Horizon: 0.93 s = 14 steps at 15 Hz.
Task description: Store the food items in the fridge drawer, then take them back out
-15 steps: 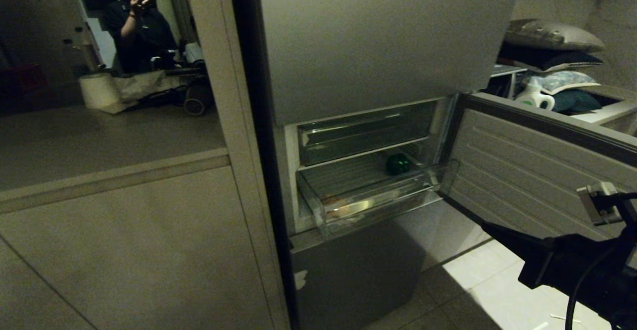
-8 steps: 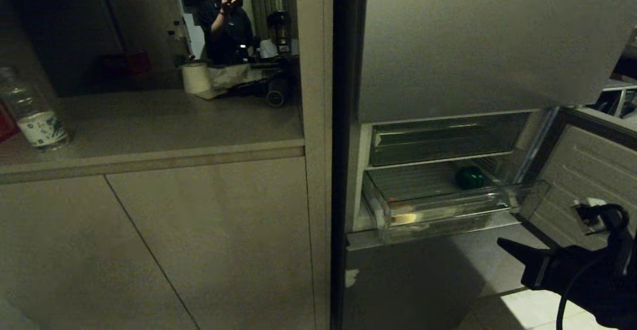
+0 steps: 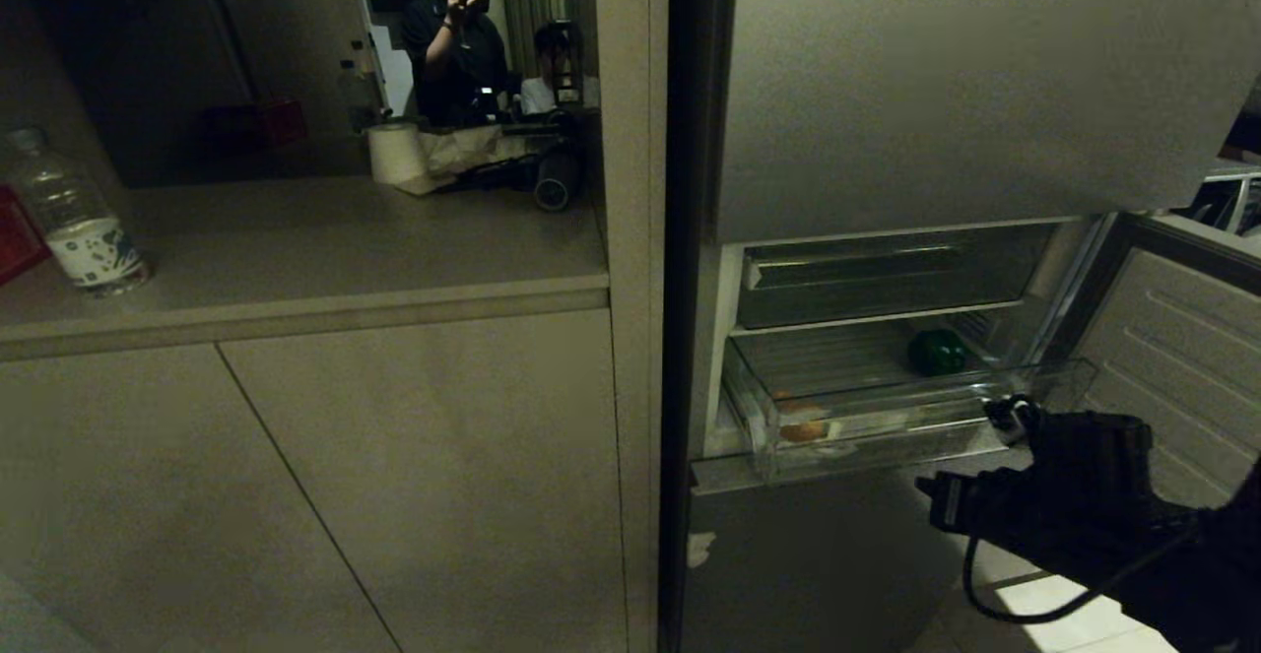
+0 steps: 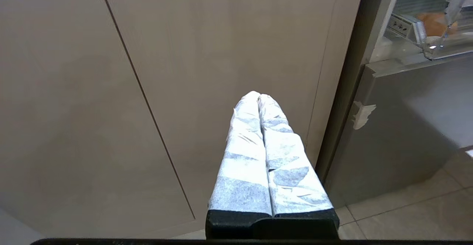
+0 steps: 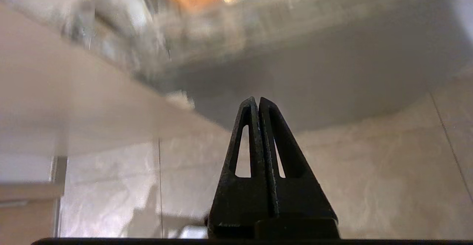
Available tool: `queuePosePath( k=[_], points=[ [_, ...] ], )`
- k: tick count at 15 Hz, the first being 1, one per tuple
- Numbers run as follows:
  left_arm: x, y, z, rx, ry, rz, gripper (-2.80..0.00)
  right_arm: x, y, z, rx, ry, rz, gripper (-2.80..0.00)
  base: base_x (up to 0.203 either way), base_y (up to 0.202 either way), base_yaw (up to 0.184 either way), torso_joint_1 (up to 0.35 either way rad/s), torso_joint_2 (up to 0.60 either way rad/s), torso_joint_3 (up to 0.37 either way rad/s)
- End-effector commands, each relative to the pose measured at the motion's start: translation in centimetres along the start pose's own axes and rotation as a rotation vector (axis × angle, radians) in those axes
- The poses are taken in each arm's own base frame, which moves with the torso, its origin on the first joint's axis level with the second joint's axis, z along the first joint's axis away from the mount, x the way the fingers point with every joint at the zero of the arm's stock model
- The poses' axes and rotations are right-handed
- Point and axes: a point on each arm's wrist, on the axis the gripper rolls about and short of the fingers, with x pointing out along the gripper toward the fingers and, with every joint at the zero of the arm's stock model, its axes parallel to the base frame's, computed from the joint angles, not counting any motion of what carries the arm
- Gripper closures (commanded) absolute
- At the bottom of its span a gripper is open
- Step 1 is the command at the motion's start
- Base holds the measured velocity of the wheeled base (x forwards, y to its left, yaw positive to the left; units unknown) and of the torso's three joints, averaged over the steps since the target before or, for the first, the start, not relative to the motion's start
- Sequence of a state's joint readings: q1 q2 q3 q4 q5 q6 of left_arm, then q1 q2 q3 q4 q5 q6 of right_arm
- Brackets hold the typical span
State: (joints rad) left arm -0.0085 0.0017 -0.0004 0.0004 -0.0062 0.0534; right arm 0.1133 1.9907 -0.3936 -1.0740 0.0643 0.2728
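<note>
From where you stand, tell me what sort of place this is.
Likely a home kitchen: a grey fridge with its clear drawer pulled out, cupboards under a counter, and a water bottle on it.

To my left a clear water bottle (image 3: 74, 225) with a printed label stands on the beige counter (image 3: 325, 249), something red (image 3: 15, 244) just beside it at the frame edge. Further back on that counter sits a white paper roll (image 3: 396, 153) next to crumpled brown paper (image 3: 463, 149). Behind them a person in a dark shirt (image 3: 455, 42) stands with one hand raised. Below the counter, plain cabinet doors (image 4: 111, 89) meet at a thin seam. Pale floor tiles (image 5: 369, 171) lie underneath, and a shallower clear tray (image 3: 887, 279) sits up in the fridge.
</note>
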Motion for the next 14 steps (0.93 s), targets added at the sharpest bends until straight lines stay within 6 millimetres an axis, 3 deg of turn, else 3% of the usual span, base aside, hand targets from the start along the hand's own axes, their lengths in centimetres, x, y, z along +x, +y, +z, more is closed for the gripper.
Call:
queuePosePath(
  k=[1,14],
  points=[
    [0.0,0.0,0.0,0.0,0.001,0.001,0.0,4.7,-0.5,-0.4,0.006,0.017,-0.008,0.0,0.0,0.0,0.0,0.0,0.0,0.0],
    [0.0,0.0,0.0,0.0,0.001,0.001,0.0,14.7,0.5,5.2,-0.016,-0.272,0.082,0.0,0.0,0.0,0.0,0.0,0.0,0.0]
  ],
)
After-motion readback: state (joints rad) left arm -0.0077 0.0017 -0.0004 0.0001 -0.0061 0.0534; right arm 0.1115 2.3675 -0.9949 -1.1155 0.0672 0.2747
